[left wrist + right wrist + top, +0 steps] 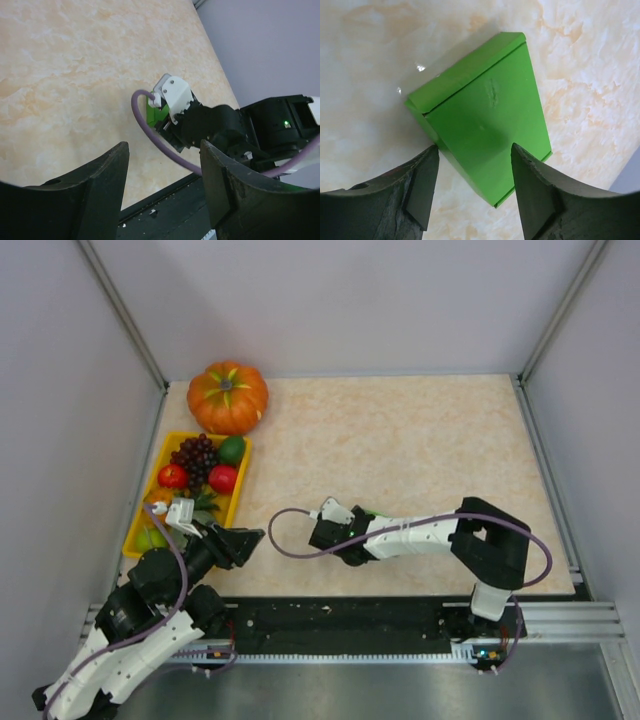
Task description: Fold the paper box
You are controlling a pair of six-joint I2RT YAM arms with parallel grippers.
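Green paper box [490, 125] lies on the desk [580, 75] just beneath the right tool [474, 150], released astride its near end, long axis pointing away; left tool [162, 147], also released, hangs farther off

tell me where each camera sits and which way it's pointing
Top external: above and behind the robot, looking down on the table; left arm and right arm show.
Left wrist: on the left gripper, looking across at the right gripper; own fingers below.
Right wrist: on the right gripper, looking down at the paper box; own fingers below.
Shared: both wrist views show the paper box.
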